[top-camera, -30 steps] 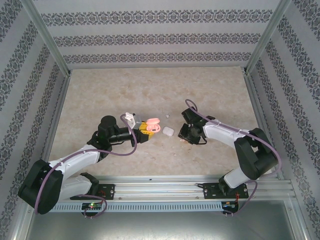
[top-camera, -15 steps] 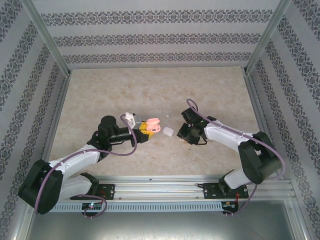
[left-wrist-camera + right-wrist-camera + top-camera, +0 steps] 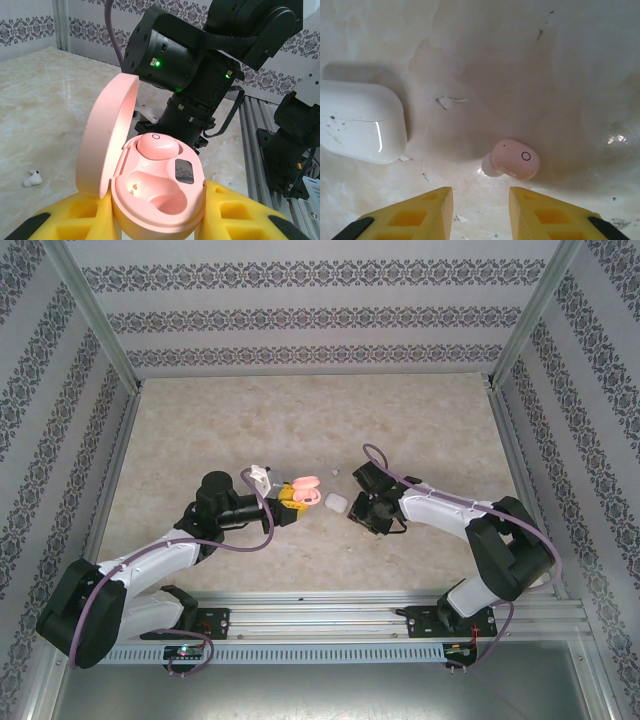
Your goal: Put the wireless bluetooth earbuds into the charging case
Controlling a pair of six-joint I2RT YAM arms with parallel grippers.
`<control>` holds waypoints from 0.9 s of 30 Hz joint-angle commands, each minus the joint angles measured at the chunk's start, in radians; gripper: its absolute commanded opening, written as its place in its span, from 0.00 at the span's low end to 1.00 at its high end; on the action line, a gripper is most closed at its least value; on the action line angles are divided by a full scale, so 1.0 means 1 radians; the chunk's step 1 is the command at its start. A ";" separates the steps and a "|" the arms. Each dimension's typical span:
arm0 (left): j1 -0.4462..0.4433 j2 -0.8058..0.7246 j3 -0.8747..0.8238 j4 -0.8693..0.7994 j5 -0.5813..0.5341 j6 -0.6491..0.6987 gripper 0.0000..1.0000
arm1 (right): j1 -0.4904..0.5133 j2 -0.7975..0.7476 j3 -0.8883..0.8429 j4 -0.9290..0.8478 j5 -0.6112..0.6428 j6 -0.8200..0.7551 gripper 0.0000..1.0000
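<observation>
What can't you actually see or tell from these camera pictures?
Right wrist view: the white case is shut and cut by the left edge; its contents are hidden.
Left wrist view: the pink case runs off the bottom edge, hiding how the left gripper grips it.
Top view: the white speck is too small to identify.

Pink case (image 3: 160, 200) sat clamped between yellow fingers (image 3: 235, 210) of left gripper (image 3: 160, 222), lid (image 3: 107, 135) swung up to the left. One pink earbud (image 3: 157, 146) seated in far pocket; near pocket bare. White earbud (image 3: 33, 178) lay on table (image 3: 45, 115), well left. Black arm (image 3: 200, 55) close behind.
</observation>
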 commanded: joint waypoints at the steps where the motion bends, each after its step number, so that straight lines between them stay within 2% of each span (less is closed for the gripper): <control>1: 0.009 -0.023 -0.010 0.007 0.004 0.027 0.14 | -0.008 0.014 -0.019 0.002 0.024 0.009 0.34; 19: 0.008 -0.025 -0.012 0.005 0.004 0.029 0.14 | -0.082 0.099 0.077 -0.055 0.031 -0.097 0.34; 27: 0.009 -0.029 -0.012 -0.003 0.001 0.034 0.14 | -0.088 0.160 0.155 -0.134 0.039 -0.164 0.34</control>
